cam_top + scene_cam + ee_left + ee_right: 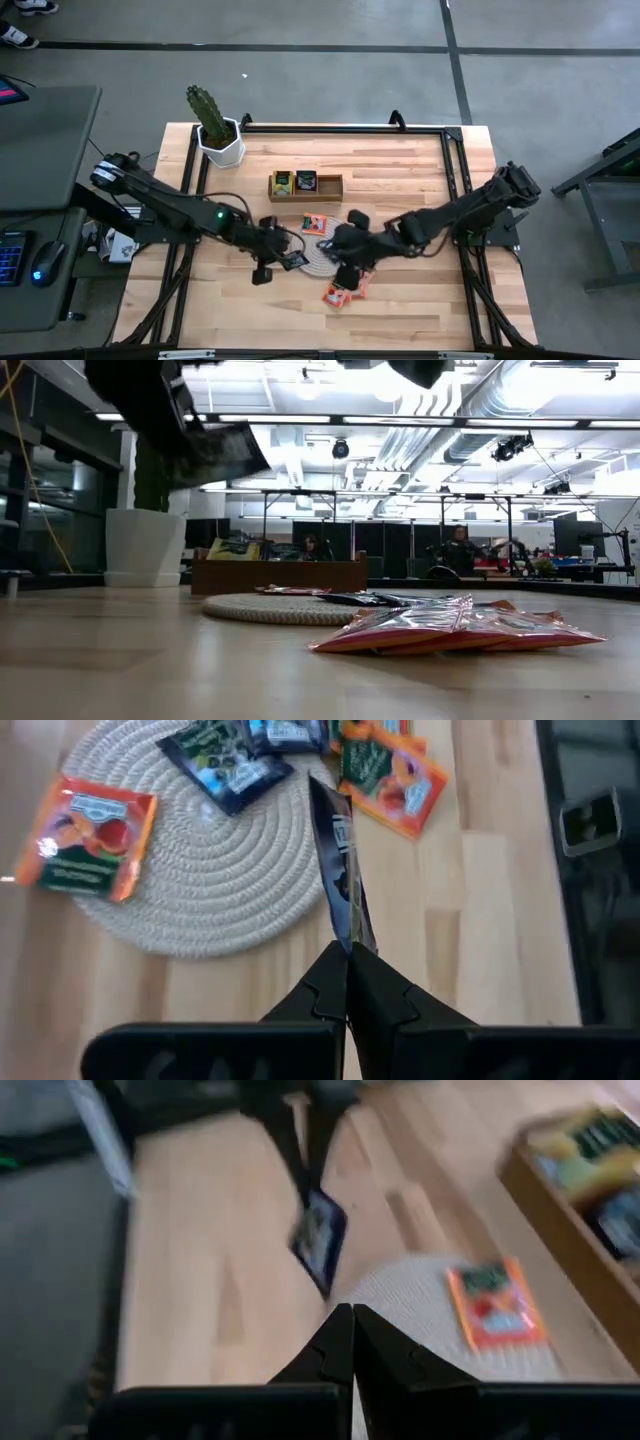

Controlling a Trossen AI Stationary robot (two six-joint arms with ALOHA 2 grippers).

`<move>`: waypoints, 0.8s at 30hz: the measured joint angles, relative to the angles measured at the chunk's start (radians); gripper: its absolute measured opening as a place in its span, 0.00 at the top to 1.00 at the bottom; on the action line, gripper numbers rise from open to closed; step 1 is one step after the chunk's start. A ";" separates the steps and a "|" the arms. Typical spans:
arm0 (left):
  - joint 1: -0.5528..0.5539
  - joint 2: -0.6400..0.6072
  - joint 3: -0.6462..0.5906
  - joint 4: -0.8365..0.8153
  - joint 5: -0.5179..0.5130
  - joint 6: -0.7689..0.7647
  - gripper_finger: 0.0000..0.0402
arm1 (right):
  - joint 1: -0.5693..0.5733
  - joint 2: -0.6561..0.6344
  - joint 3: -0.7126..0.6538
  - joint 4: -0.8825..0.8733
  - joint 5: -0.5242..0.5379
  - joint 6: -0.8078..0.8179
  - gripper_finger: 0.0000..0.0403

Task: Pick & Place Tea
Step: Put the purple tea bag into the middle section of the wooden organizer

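- Behind the wooden table (400,170) was a big open workshop with ceiling lights and pipes, and the low view caught a couple of people sitting way back there.
- At the table's far left corner a cactus in a white pot (218,135) stood, and a brown three-compartment tray (306,186) sat toward the middle; yellow-green stuff filled one slot, something dark the next, and the right-hand slot looked bare.
- Round woven mat (200,870) lay just in front of the tray, with an orange-red tea sachet (90,838) on it plus some dark blue sachets (222,765) near its edge.
- Left gripper (348,952) hung over the mat's left edge, fingers pinched tight on one dark blue-black sachet (342,870), which stuck out edge-on from the tips. From the right wrist view you could see the same sachet dangling clear of the table.
- Right gripper (352,1315) sat above the mat's right side, fingers pressed together with nothing between them.
- Small pile of orange-red sachets (342,292) lay on the bare wood in front of the mat, near the right gripper; in the low view they were stacked flat on each other.
- Couldn't count the sachets exactly, since the arms covered part of the mat from above.
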 joint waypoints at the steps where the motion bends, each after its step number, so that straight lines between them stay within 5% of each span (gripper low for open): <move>1: 0.002 0.000 0.026 -0.044 -0.002 0.027 1.00 | -0.014 0.000 0.000 0.038 -0.043 -0.019 1.00; 11: 0.007 0.000 0.212 -0.218 -0.114 0.131 1.00 | -0.123 0.024 -0.001 0.124 -0.212 -0.123 0.98; 24: 0.007 0.000 0.232 -0.217 -0.146 0.139 1.00 | -0.175 0.061 0.000 0.273 -0.310 -0.128 0.53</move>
